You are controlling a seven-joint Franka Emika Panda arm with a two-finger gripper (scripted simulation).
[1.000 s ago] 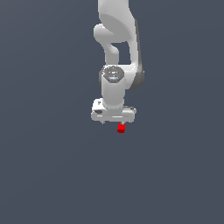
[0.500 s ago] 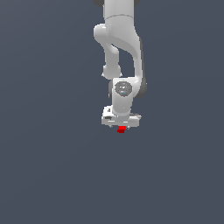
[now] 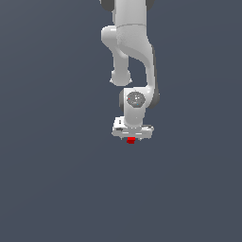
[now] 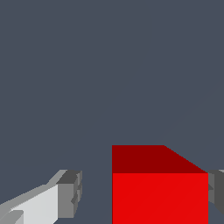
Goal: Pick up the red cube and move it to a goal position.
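The red cube [image 3: 131, 140] is a tiny bright red block, seen in the exterior view just under the white gripper [image 3: 131, 137], which points straight down over it. In the wrist view the cube [image 4: 159, 192] sits between the two fingers. One fingertip [image 4: 70, 192] stands apart from it with a clear gap. The other fingertip [image 4: 215, 190] is right against the cube's opposite side. The jaws stand open around the cube, wider than it.
The white arm [image 3: 134, 42] comes down from the top of the exterior view. A plain dark grey surface [image 3: 56, 179] surrounds the cube, with no other objects in view.
The gripper has come down over the cube, which has stayed where it was. The arm's upper links have shifted toward the exterior view's right.
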